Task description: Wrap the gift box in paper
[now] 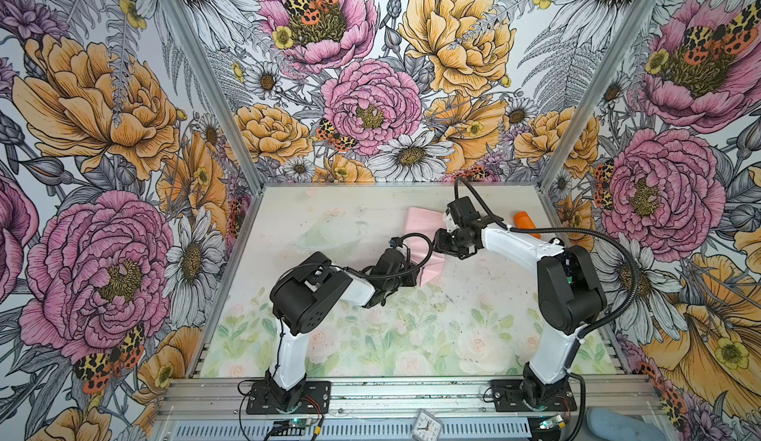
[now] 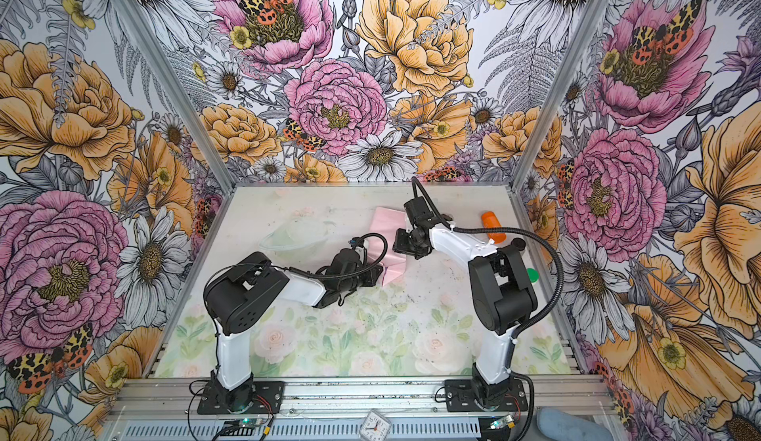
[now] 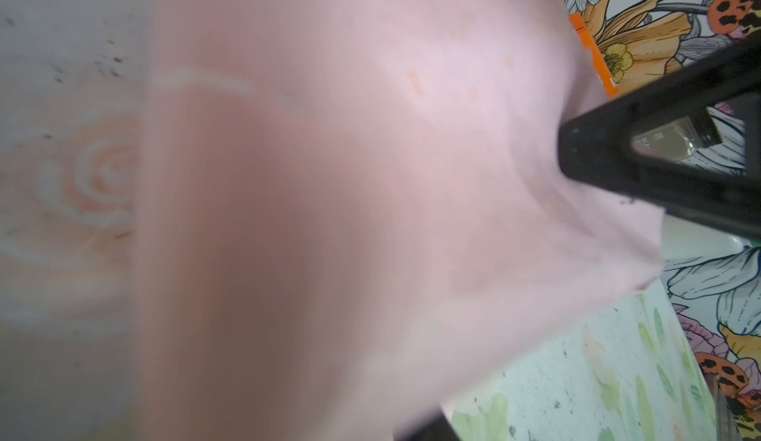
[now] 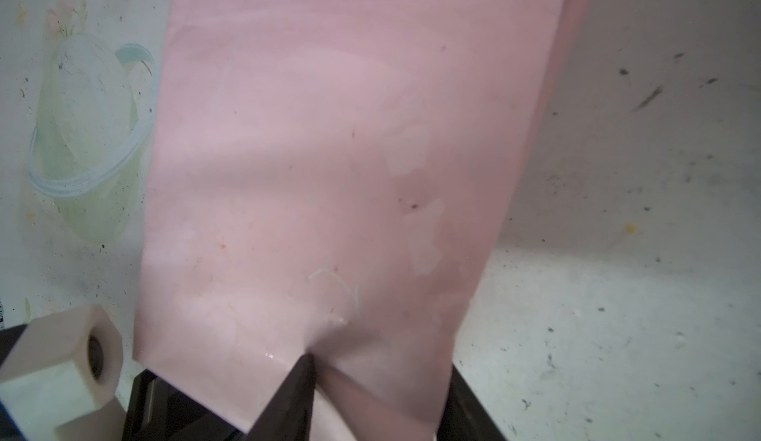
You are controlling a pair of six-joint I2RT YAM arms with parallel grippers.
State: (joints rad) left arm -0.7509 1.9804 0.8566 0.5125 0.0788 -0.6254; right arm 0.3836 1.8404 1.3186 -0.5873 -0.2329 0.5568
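- The paper is on the far half of the worktop, slightly right of centre. It runs from near the far edge toward the middle.
- Only the pale pink face of the paper shows, in both top views and in both wrist views.
- The right gripper is at the paper's right edge. In the right wrist view one of its fingers bites into the paper's rim. The sheet puckers at the tip and stands raised off the worktop, so the claw is clamped on the paper.
- The left gripper is at the paper's near end. In the left wrist view the sheet drapes over the lens and one of the fingers presses against it. The opposing finger is mostly hidden, so whether this claw is apart or together cannot be told.
- An orange cylinder lies near the far right corner, well apart from the paper.
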